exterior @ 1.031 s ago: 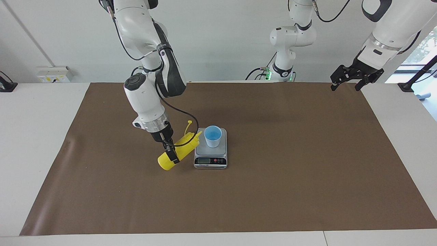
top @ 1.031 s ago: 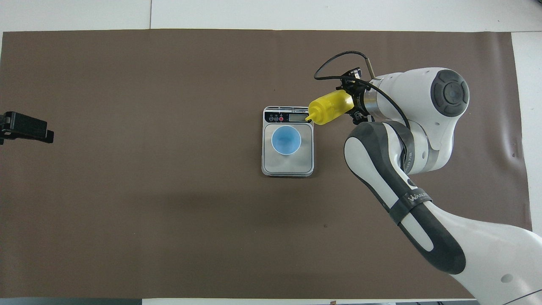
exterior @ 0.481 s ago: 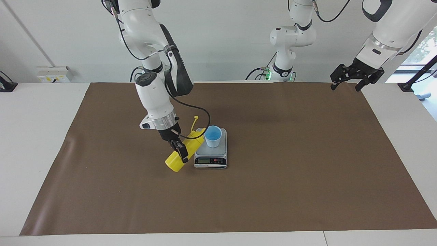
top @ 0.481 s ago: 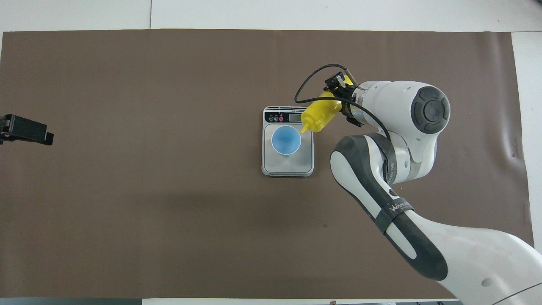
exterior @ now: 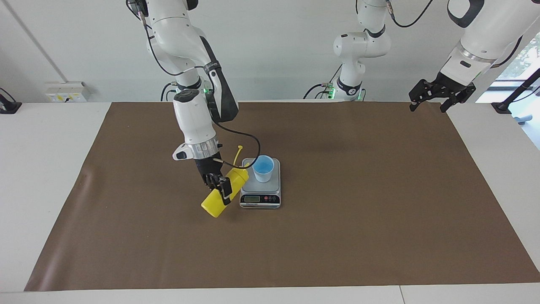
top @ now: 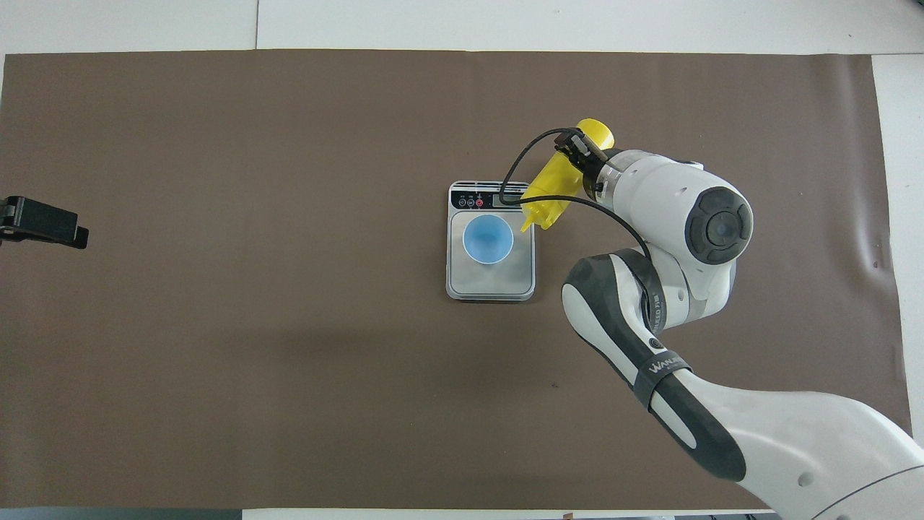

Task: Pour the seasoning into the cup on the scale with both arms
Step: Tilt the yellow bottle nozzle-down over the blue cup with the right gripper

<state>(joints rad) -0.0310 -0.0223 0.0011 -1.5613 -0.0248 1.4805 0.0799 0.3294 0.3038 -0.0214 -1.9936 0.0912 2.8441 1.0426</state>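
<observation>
My right gripper (exterior: 221, 190) is shut on the yellow seasoning bottle (exterior: 233, 180) around its middle and holds it tilted above the mat. The nozzle points at the light blue cup (exterior: 263, 168) and sits just beside its rim, over the edge of the scale (exterior: 260, 199). The cap strap (exterior: 239, 153) sticks up. In the overhead view the bottle (top: 552, 191) lies aslant by the gripper (top: 577, 155), with the cup (top: 488, 239) upright on the scale's platform (top: 491, 278). My left gripper (exterior: 441, 99) waits open and empty over the mat's side edge, and shows in the overhead view too (top: 43, 224).
A brown mat (exterior: 337, 236) covers the table. A third white arm's base (exterior: 352, 84) stands at the robots' edge. A white wall box (exterior: 67, 90) sits toward the right arm's end.
My right gripper has swung the bottle round. Its base moved farther from the robots and its nozzle came in beside the cup's rim. The left arm has barely moved.
</observation>
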